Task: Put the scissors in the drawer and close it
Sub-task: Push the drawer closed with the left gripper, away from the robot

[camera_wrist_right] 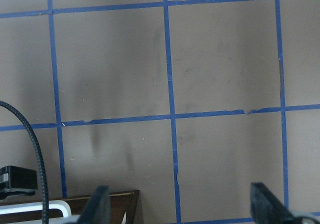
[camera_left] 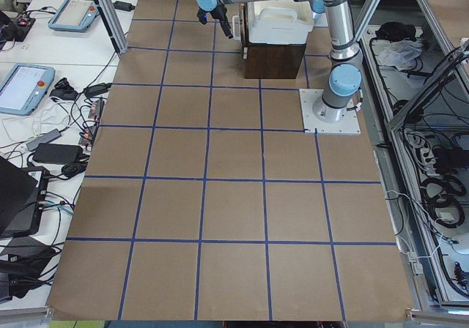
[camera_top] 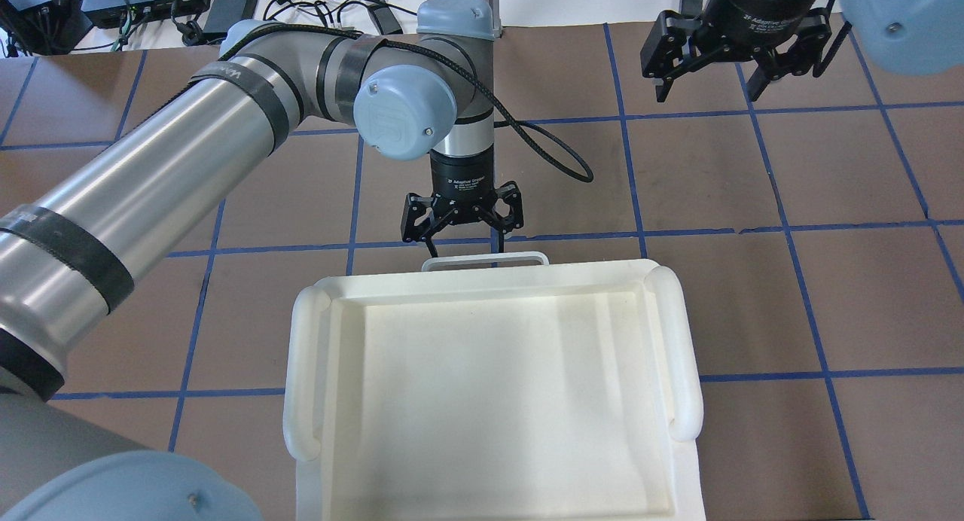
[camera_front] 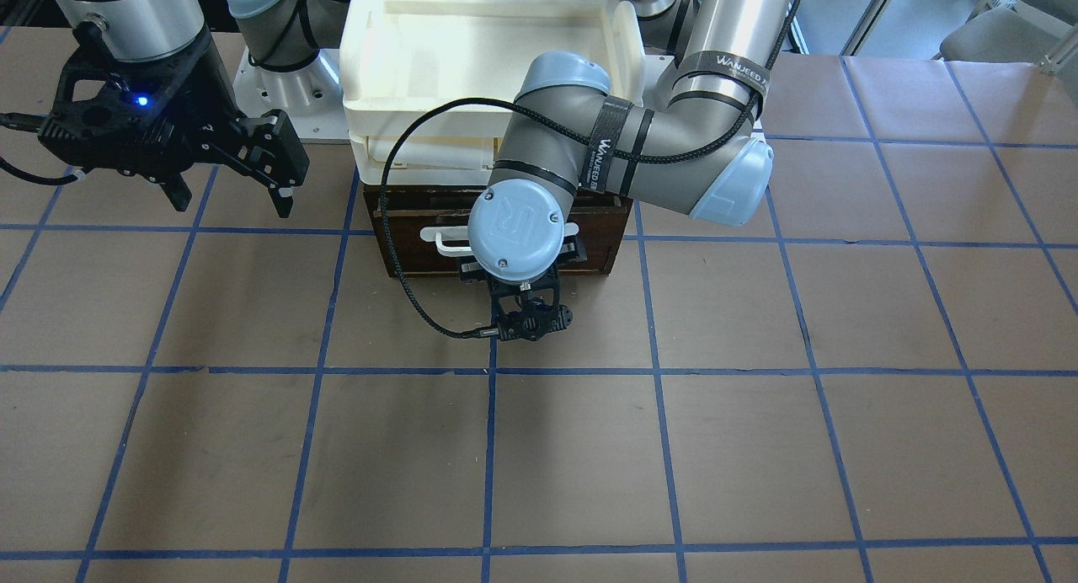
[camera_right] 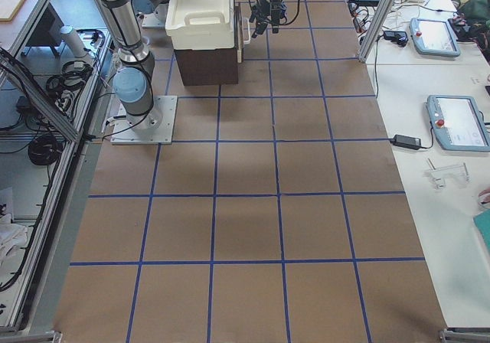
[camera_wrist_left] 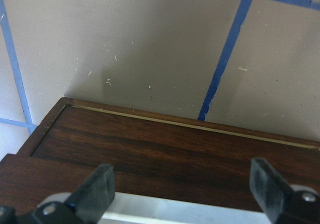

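Blue-taped tabletop [camera_front: 253, 448]; drawer [camera_front: 408, 254] seemingly nearly shut (scissors unseen). Left pincer [camera_top: 465, 246] spread, held at handle [camera_top: 520, 256]; push best kept square. Right pincer [camera_top: 708, 92] spread.

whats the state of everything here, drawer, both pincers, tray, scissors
drawer: slightly open, its front sticks out a little
left pincer: open, at the white handle, not gripping it
right pincer: open, empty, held in the air off to the side
top tray: empty
scissors: not in view
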Tool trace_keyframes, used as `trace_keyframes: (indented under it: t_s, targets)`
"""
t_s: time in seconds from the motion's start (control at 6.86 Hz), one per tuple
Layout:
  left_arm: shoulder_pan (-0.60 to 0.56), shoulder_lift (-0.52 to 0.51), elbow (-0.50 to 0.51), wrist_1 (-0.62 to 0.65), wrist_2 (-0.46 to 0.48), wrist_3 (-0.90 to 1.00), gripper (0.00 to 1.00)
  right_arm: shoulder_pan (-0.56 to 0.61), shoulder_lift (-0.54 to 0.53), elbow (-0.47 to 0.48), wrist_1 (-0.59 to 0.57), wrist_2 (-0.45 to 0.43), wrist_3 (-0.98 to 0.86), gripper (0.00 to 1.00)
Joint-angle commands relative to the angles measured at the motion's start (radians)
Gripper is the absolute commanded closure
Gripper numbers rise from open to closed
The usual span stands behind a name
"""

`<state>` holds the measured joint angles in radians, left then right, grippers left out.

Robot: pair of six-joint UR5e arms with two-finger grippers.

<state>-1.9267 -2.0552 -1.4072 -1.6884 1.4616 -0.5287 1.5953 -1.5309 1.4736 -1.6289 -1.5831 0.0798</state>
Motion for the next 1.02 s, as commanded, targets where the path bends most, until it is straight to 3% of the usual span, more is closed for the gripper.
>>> trace_keyframes:
  t_s: [0.0, 0.88]
  targets:
    - [-0.015, 0.000, -0.004, -0.004, -0.004, -0.016, 0.00, 0.000, 0.000, -0.001, 0.000, 0.000, 0.002, 0.00]
    - [-0.020, 0.009, -0.013, -0.016, 0.000, -0.036, 0.00, 0.000, 0.000, -0.001, 0.000, 0.000, 0.002, 0.00]
